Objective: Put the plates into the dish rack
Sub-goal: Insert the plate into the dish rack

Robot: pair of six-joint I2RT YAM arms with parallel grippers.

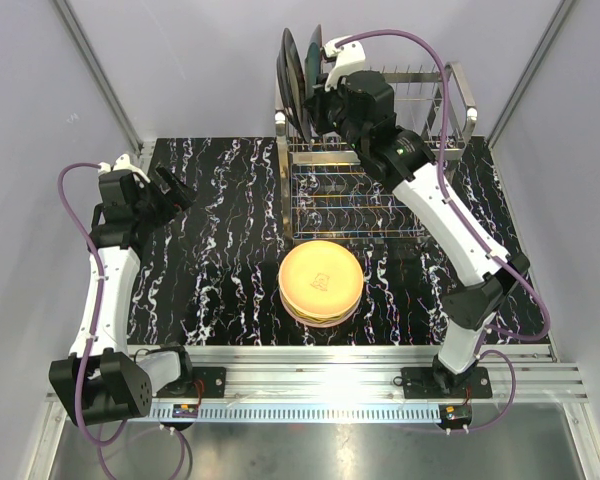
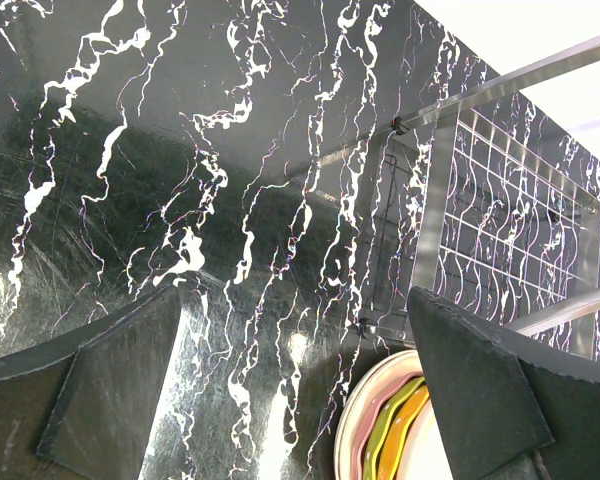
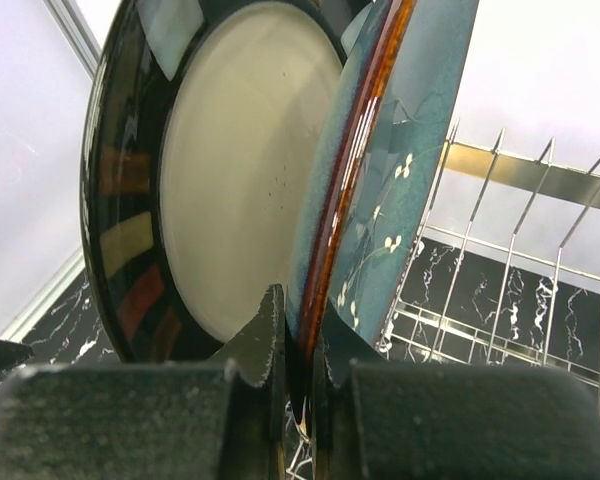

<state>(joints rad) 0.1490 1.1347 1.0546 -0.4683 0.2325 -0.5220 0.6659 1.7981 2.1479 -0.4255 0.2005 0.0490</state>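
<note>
Right gripper [image 3: 299, 345] holds blue plate [image 3: 405, 170] upright, beside dark plate [image 3: 230, 170]

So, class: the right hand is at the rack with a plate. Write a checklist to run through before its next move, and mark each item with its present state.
1. Grip: right hand shut on the rim of the blue sprig plate: ok.
2. Pose: that plate upright, beside the dark plate: ok.
3. Seating: its lower edge settled in the dish rack: cannot tell, hidden behind the hand.
4. Room in the rack to its right: ok.
5. Other arm: left hand open, away from the rack: ok.
6. Supply: stack of plates ready in front of the rack: ok.
</note>
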